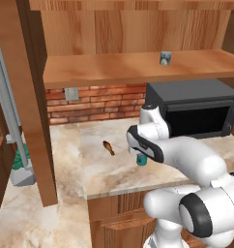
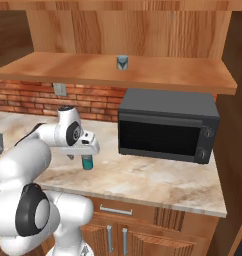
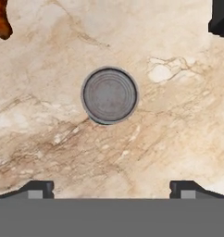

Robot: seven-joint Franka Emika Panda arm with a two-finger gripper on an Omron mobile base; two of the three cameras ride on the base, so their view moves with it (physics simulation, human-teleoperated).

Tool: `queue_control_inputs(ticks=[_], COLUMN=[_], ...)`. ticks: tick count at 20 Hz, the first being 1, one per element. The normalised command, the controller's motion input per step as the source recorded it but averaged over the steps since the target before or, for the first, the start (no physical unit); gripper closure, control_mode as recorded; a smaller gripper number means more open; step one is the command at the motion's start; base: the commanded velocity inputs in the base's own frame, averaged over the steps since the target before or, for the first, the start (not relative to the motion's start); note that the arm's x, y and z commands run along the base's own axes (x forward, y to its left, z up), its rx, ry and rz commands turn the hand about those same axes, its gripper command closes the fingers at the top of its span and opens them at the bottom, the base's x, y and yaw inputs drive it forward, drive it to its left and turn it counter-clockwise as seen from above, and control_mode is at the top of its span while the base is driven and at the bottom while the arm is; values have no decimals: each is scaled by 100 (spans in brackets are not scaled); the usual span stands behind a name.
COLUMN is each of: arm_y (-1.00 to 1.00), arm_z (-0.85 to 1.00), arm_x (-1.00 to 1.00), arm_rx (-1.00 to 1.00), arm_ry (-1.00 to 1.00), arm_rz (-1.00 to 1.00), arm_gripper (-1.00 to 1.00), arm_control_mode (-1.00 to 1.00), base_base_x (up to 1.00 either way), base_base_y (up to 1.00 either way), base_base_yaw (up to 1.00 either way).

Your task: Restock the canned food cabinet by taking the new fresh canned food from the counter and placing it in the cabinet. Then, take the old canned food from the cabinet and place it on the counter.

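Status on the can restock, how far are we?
Nothing done yet. The teal can stands on the counter, and the pale grey-blue can sits on the cabinet shelf. In hand: the gripper hangs open right above the teal can, fingers spread. Left: grasp, shelve it, then bring the pale can down.

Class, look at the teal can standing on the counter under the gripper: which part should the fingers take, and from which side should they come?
Grip the teal can by its round side wall, coming straight down from above. It stands upright on the counter, its silver lid facing the hand camera, and the open gripper hangs over it; closing on opposite sides of the wall likely holds best.
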Motion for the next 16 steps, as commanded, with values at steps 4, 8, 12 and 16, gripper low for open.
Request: queue_control_inputs(ticks=[4,8,12,16], arm_y=[0,0,0,0], arm_z=[-25,-28,-32,-17], arm_x=[12,13,11,10], arm_rx=[0,0,0,0], arm_ry=[0,0,0,0], arm_rz=[0,0,0,0], arm_gripper=[-100,-100,-100,-100], arm_control_mode=[-100,-100,-100,-100], base_base_x=[0,0,0,0], base_base_y=[0,0,0,0], base_base_yaw=[0,0,0,0])
